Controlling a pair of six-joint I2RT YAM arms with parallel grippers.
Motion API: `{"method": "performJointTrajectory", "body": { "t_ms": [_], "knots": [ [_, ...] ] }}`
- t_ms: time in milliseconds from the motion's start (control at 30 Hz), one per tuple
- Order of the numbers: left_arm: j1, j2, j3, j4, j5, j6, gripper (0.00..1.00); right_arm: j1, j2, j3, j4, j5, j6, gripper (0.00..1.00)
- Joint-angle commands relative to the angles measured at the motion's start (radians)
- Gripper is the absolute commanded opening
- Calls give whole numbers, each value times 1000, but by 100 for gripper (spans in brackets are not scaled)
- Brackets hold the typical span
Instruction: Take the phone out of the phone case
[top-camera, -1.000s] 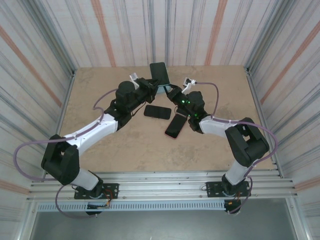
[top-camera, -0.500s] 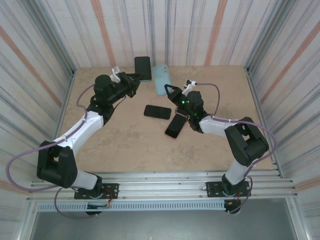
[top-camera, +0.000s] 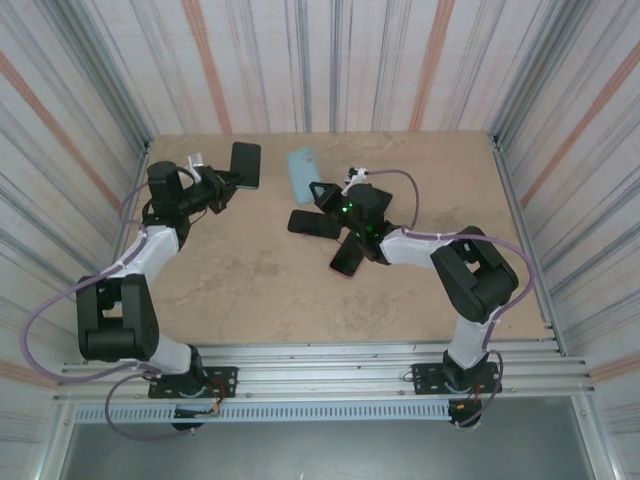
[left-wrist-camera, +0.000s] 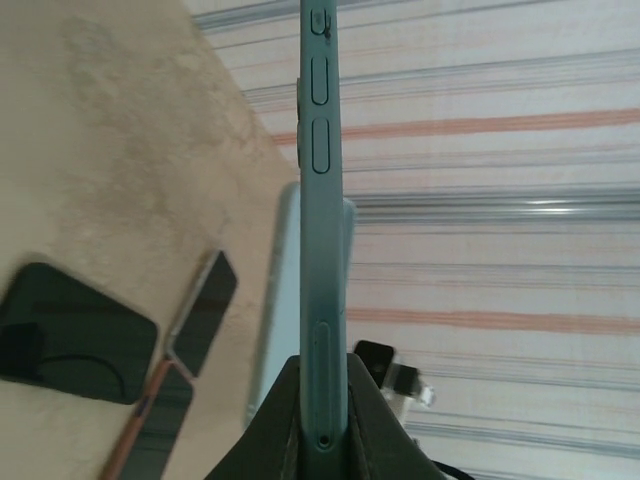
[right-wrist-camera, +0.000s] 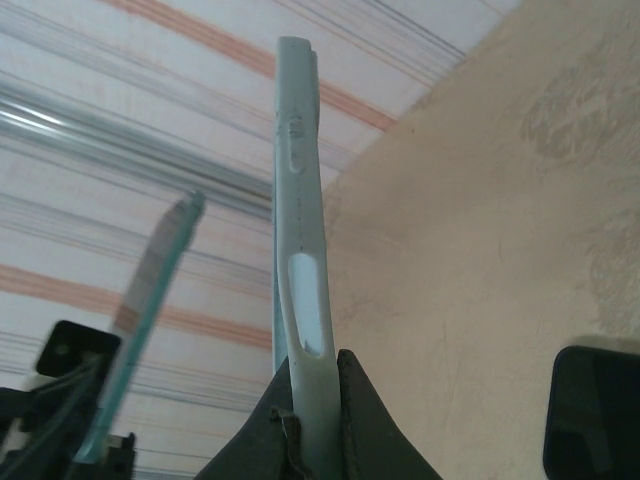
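The left gripper (left-wrist-camera: 322, 375) pinches one end of the phone (left-wrist-camera: 320, 200), which stands straight out beyond its fingers, free of its case. The right gripper (right-wrist-camera: 312, 368) is closed on the phone case (right-wrist-camera: 297, 200), apart from the phone. The phone is probably rigid, slippery and fragile, and the case light and flexible. Both are best held firmly on their flat faces.

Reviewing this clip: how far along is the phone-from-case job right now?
Done: the phone is out of the light blue phone case, with a clear gap between them. In hand: the left hand is shut on the phone and the right hand is shut on the case. Left: probably only setting both down on the table.
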Motion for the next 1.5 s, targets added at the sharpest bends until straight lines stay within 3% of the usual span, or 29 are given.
{"method": "performJointTrajectory", "body": {
  "t_ms": [0,433,567,833,933,1467],
  "knots": [
    [53,51,-33,88,111,80,7,36,26,73,-108,66,34,9],
    [230,254,-20,45,165,266,4,140,126,254,-260,107,88,11],
    [253,304,27,-78,166,383,2,159,160,300,-299,118,115,10],
    [298,380,83,-167,158,473,4,193,214,399,-391,153,142,10],
    [305,405,127,-274,139,552,5,202,240,426,-394,153,145,10],
    [347,518,146,-261,171,555,18,232,345,536,-420,127,145,11]
  ]
}}
